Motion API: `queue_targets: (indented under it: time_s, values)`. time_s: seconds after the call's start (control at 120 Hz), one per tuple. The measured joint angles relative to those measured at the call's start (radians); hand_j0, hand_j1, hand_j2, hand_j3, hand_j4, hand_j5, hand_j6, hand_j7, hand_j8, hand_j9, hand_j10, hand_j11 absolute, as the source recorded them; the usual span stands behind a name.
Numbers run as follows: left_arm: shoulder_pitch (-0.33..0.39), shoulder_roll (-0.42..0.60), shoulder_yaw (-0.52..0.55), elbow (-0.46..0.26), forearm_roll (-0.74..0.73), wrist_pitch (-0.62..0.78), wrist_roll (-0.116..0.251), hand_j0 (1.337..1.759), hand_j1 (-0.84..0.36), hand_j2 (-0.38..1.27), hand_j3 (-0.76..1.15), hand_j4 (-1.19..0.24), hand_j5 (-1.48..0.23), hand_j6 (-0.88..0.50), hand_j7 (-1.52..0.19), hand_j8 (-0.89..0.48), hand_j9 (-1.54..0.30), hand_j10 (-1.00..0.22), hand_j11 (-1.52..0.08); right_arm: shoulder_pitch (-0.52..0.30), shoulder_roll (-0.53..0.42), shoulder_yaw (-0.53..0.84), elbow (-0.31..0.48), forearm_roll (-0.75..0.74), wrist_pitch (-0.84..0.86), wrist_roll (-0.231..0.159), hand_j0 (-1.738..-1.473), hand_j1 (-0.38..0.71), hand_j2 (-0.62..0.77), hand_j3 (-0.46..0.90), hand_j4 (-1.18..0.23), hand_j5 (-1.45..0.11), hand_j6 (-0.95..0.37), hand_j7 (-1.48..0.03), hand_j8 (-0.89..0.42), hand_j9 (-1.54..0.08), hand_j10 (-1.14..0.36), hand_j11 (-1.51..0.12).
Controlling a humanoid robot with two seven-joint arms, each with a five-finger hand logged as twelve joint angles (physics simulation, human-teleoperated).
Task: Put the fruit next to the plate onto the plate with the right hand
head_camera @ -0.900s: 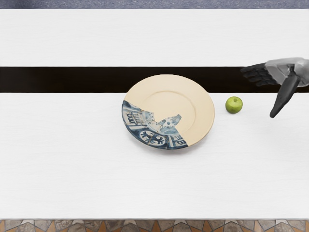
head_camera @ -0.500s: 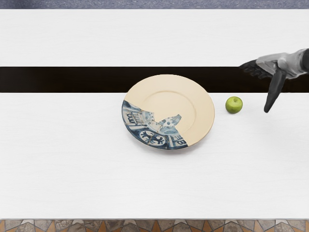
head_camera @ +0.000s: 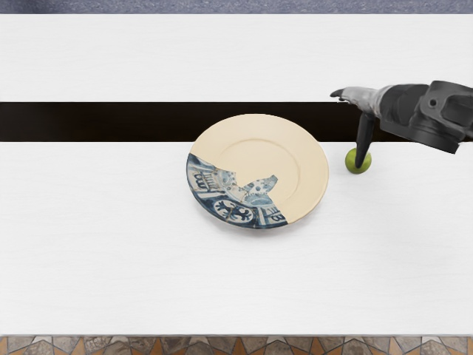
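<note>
Head view: I see the right hand [head_camera: 374,102] reaching in from the right edge, hanging over the green apple [head_camera: 352,160]. Its fingers [head_camera: 346,94] stretch out leftward and loose, holding nothing. One dark digit points straight down and crosses the apple's right half, so part of the fruit is hidden from me. I cannot tell whether that digit touches the apple or only hangs in front of it.

The apple sits on the white table [head_camera: 148,259], just beside the right rim of the plate [head_camera: 319,159] with a narrow strip of tabletop between them. The plate is cream, with a blue patterned section on its lower left, and it lies flat near the table's middle. A dark band [head_camera: 148,122] runs across behind the plate and under the hand.
</note>
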Motion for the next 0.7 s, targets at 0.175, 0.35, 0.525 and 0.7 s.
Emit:
queue_targets:
  time_s: [0.175, 0.35, 0.525, 0.7]
  values:
    - [0.0, 0.0, 0.0, 0.0, 0.0, 0.0, 0.0, 1.658, 0.35, 0.0, 0.0, 0.0, 0.0, 0.0, 0.0, 0.0, 0.0, 0.0, 0.0, -0.005, 0.038, -0.08, -0.012, -0.009, -0.033, -0.001, -1.658, -0.32, 0.0, 0.0, -0.03, -0.04, -0.03, -0.03, -0.03, -0.03, -0.03, -0.03]
    - [0.0, 0.0, 0.0, 0.0, 0.0, 0.0, 0.001, 1.658, 0.35, 0.0, 0.0, 0.0, 0.0, 0.0, 0.0, 0.0, 0.0, 0.0, 0.0, 0.008, 0.092, -0.151, -0.007, -0.06, -0.075, -0.001, -1.658, -0.32, 0.0, 0.0, -0.03, -0.04, -0.03, -0.04, -0.03, -0.04, -0.03, -0.04]
    - [0.0, 0.0, 0.0, 0.0, 0.0, 0.0, 0.0, 1.658, 0.35, 0.0, 0.0, 0.0, 0.0, 0.0, 0.0, 0.0, 0.0, 0.0, 0.0, 0.011, 0.061, -0.172, 0.017, -0.081, -0.056, -0.001, -1.658, -0.31, -0.01, 0.0, -0.03, -0.04, -0.04, -0.04, -0.04, -0.04, -0.03, -0.04]
    - [0.0, 0.0, 0.0, 0.0, 0.0, 0.0, 0.0, 1.658, 0.35, 0.0, 0.0, 0.0, 0.0, 0.0, 0.0, 0.0, 0.0, 0.0, 0.0, -0.005, -0.004, -0.157, 0.045, -0.085, -0.054, -0.001, -1.658, -0.21, -0.02, 0.0, -0.12, -0.15, -0.12, -0.15, -0.12, -0.15, -0.12, -0.15]
